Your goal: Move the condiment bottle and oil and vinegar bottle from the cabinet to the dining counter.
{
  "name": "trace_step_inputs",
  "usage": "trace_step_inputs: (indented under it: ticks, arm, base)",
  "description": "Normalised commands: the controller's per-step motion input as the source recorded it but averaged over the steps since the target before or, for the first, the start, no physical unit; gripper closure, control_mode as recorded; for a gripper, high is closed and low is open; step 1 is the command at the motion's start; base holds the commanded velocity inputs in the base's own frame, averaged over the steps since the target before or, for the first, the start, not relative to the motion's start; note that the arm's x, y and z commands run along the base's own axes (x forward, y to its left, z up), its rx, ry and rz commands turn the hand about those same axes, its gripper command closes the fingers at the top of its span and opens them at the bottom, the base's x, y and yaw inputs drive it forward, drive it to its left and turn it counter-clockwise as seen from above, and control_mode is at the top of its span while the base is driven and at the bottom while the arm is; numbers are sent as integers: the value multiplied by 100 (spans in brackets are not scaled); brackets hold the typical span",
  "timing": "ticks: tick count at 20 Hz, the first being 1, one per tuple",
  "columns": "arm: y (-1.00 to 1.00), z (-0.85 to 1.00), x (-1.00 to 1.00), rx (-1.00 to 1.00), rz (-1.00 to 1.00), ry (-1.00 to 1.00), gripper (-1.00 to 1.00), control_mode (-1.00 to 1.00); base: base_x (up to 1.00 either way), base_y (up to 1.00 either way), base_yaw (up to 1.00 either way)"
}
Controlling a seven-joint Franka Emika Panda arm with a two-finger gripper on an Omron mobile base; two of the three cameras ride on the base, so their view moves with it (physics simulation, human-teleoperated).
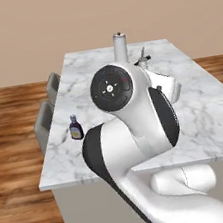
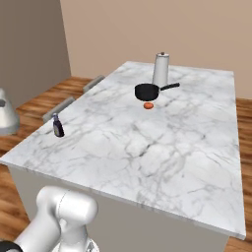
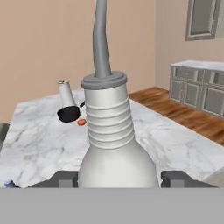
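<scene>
The oil and vinegar bottle [image 3: 116, 131], pale with a ribbed neck and a long grey spout, stands between my fingertips [image 3: 65, 179]. My gripper [image 3: 118, 179] is shut on its body, above the dining counter [image 3: 39, 131]. The condiment bottle [image 1: 75, 128], dark with a blue cap, stands upright on the dining counter [image 1: 206, 119] near its left edge. The condiment bottle [image 2: 58, 126] shows again in the right base view, on the near left part of the dining counter [image 2: 172, 147]. Its blue cap [image 3: 8, 183] peeks in at the hand view's bottom left. My arm hides part of the hand in the left base view.
A tall steel cylinder [image 2: 161, 69], a black pan [image 2: 147, 91] and a small orange thing [image 2: 148, 106] sit at the counter's far end. Grey stools [image 1: 45, 126] line its left side. Grey base cabinets [image 3: 197, 87] stand off to the right across the wood floor.
</scene>
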Motion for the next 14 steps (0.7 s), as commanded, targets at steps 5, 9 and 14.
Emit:
trace_step_inputs:
  ticks: [5, 9, 14]
  arm:
    - [64, -47, 0, 2, 0, -12, 100, -100]
    - [56, -55, 0, 8, 1, -9, 100, -100]
    - [45, -51, 29, 13, 3, -10, 100, -100]
  base:
    - [0, 0, 0]
    - [0, 0, 0]
    - [0, 0, 0]
